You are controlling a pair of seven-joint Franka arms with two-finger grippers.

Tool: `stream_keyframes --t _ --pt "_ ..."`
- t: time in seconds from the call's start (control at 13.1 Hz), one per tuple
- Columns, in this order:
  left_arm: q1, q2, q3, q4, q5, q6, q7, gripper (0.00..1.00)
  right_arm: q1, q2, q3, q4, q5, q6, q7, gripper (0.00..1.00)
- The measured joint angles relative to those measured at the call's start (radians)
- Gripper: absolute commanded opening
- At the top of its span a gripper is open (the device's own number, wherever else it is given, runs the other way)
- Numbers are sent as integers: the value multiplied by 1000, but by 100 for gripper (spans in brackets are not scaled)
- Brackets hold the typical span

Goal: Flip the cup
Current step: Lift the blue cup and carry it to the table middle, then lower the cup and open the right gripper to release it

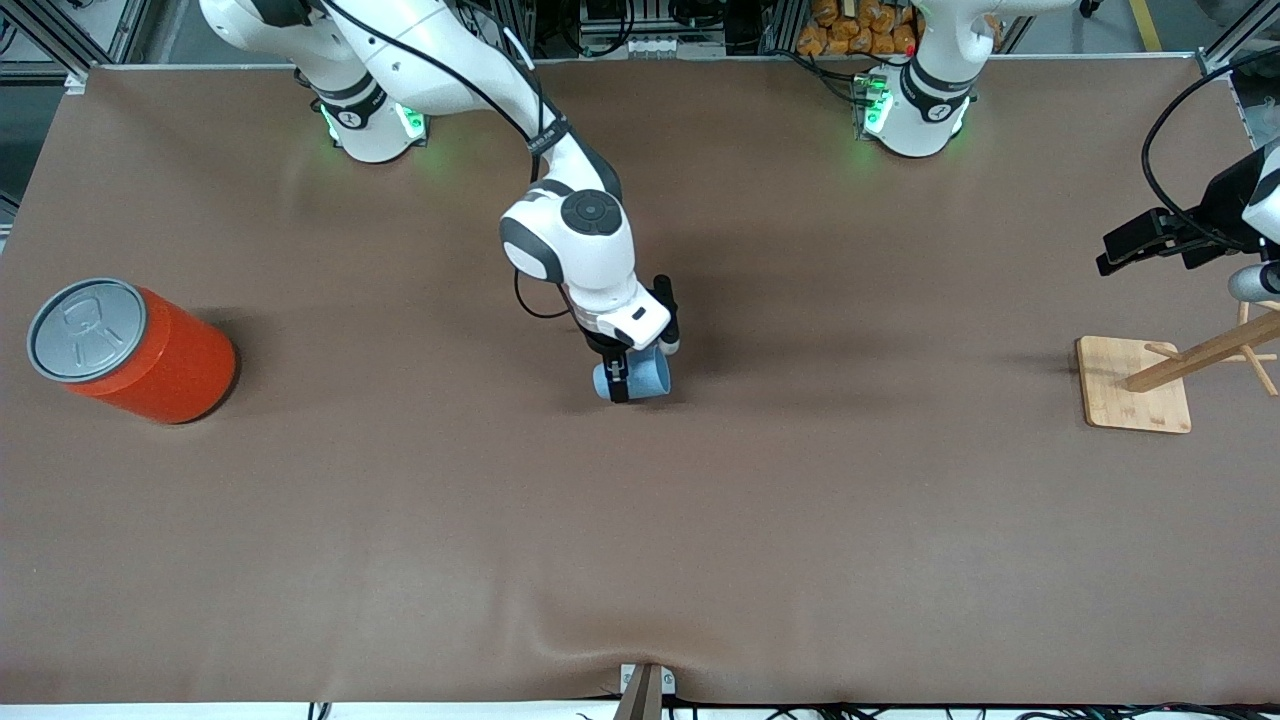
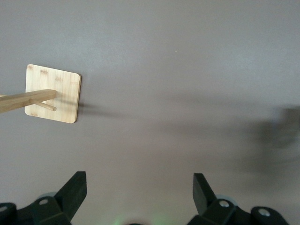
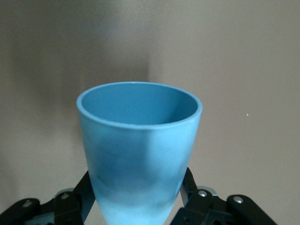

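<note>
Near the middle of the table point(image 1: 400, 560), the right gripper point(image 1: 622, 378) is clenched on the light-blue cup point(image 1: 640, 380), which lies tilted on its side low over the brown cloth. The orange can point(image 1: 150, 350) stands by the right arm's end edge, the wooden rack point(image 1: 1140, 385) by the left arm's end edge. Above that rack hangs the left gripper point(image 2: 140, 192), jaws spread, grasping nothing.
</note>
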Motion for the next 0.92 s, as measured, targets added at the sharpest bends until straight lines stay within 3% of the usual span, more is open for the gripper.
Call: stream_keyframes --t 0.08,0.15,0.23,0.92 --pt "0 0 0 0 0 -1 0 100 0 9 0 7 -10 1 0 55" --pt "0 1 0 0 0 -3 4 100 0 16 -1 10 -19 3 -1 84" --pt "0 2 0 0 0 -4 16 100 1 25 -1 13 -29 5 0 100" --pt "2 15 1 -1 -37 -7 42 100 11 38 -1 39 -63 -2 126 100"
